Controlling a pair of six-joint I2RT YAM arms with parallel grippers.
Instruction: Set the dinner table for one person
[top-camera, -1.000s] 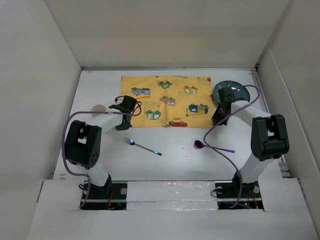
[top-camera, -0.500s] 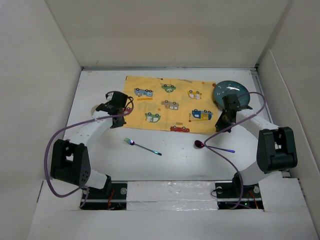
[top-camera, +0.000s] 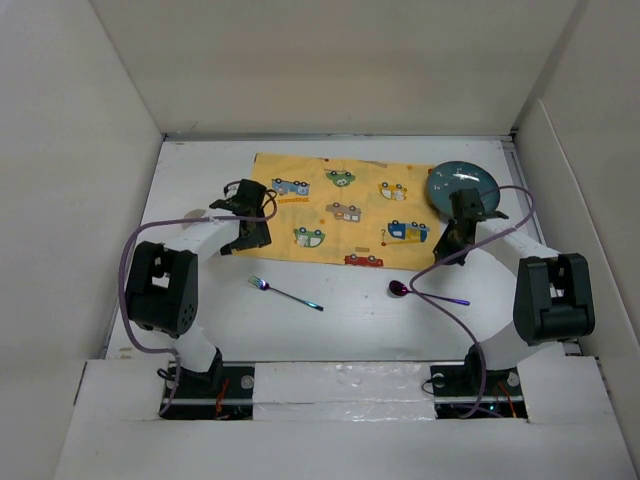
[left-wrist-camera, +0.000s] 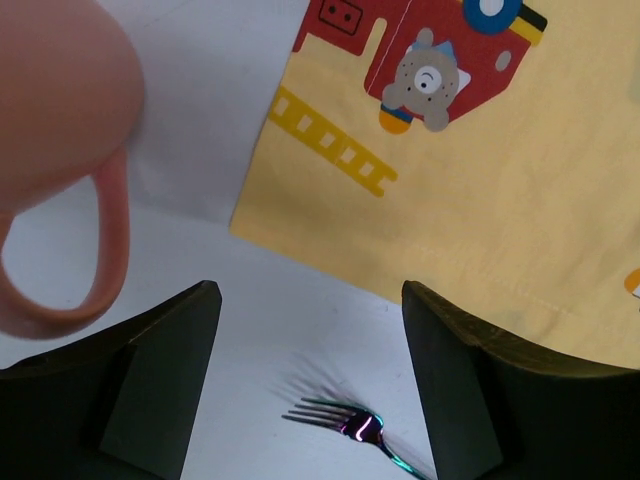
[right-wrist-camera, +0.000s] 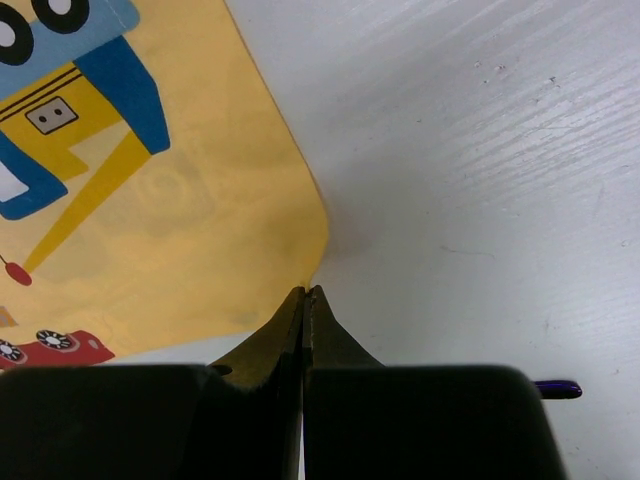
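Top external view: the white surface (top-camera: 350, 325), walled on three sides, carries a yellow cloth (top-camera: 340, 210), plate (top-camera: 463, 184), fork (top-camera: 285, 293) and spoon (top-camera: 399, 289).
Left fingers (left-wrist-camera: 165, 390) stand apart near the fork; right fingers (right-wrist-camera: 275, 345) are pressed together on the cloth's corner.

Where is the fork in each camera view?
Top external: the fork lies on the white table, left of centre, just in front of the yellow cloth.
Left wrist: fork at bottom centre, tines showing, below the yellow cloth.
Right wrist: not in it.
Shared landmark: the yellow cloth, seen in all three.
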